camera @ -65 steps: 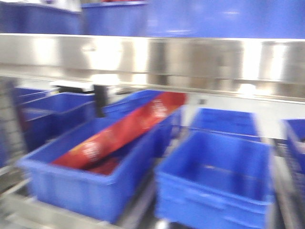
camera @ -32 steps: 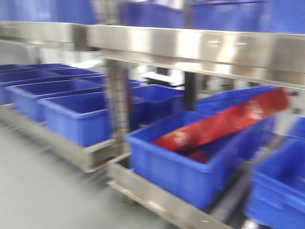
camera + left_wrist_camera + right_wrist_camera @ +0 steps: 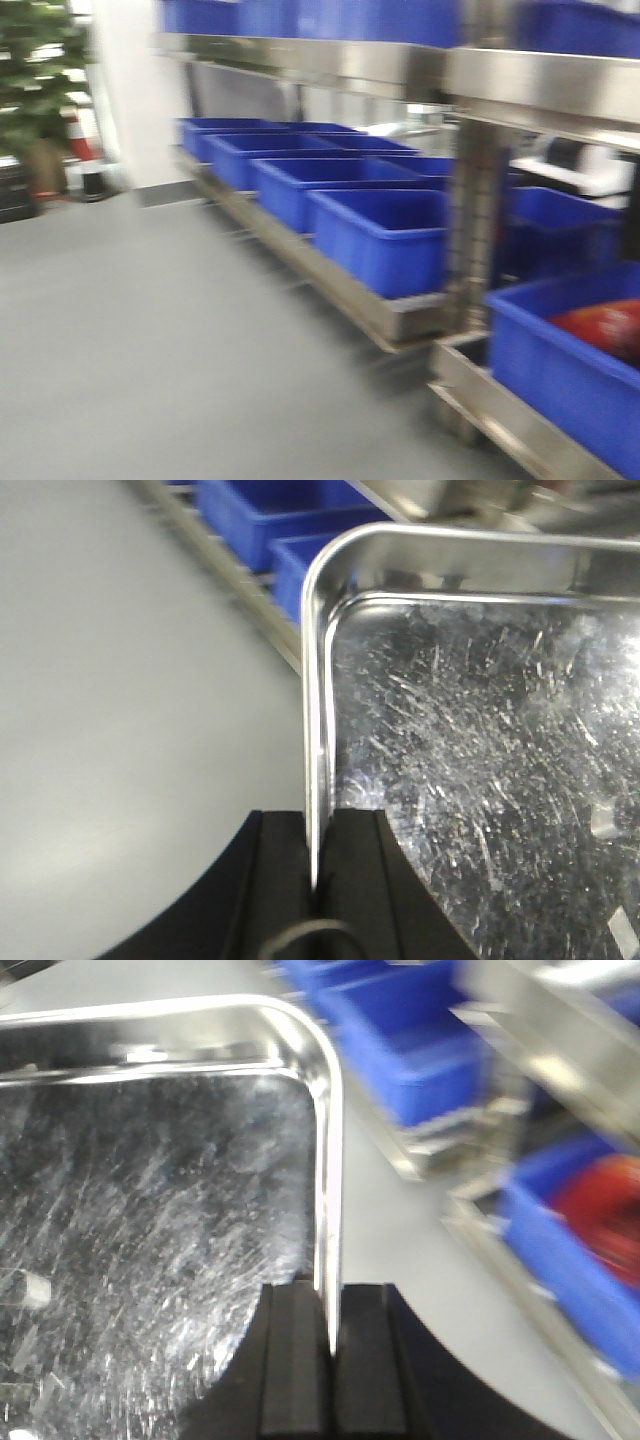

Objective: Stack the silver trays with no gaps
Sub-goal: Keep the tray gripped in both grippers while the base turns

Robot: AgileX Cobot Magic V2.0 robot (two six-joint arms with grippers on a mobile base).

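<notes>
A silver tray (image 3: 480, 740) with a scratched shiny floor fills the right of the left wrist view. My left gripper (image 3: 318, 880) is shut on its left rim, black fingers (image 3: 275, 880) pinching the thin edge. In the right wrist view a tray (image 3: 150, 1210) of the same look fills the left, and my right gripper (image 3: 330, 1345) is shut on its right rim. It appears to be one tray carried between both arms above the floor. Neither the tray nor the grippers show in the front view.
A steel rack runs along the right, with a row of blue bins (image 3: 385, 235) on its low shelf, an upright post (image 3: 475, 220) and an upper rail (image 3: 540, 85). A red bag (image 3: 605, 325) lies in the nearest bin (image 3: 560, 370). Grey floor (image 3: 150, 340) spreads left; a plant (image 3: 40, 90) stands far left.
The front view has swung to the left: the bin with the red bag slid from the middle to the right edge, and open floor and a plant came into view.
</notes>
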